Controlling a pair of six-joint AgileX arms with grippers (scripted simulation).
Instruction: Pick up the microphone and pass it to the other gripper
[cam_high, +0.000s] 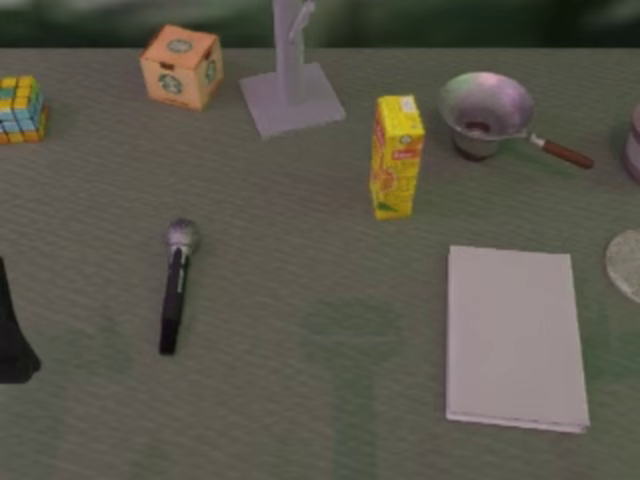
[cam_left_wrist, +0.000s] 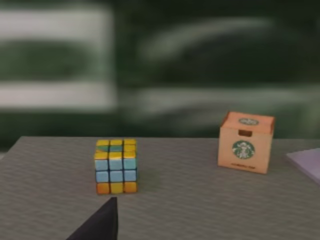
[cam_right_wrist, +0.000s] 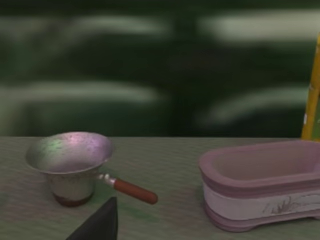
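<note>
The microphone (cam_high: 177, 285) is seen lying in the left half of the top view, mesh head toward the top. The left gripper (cam_high: 14, 330), at the left edge, is nearer; its opening cannot be told.

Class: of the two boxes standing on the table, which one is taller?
The yellow carton: tall and narrow, unlike the squat orange cube box.

Top view looks down; low wrist views (facing the far edge) share its orange box (cam_high: 181, 66) and pan (cam_right_wrist: 70, 162).
</note>
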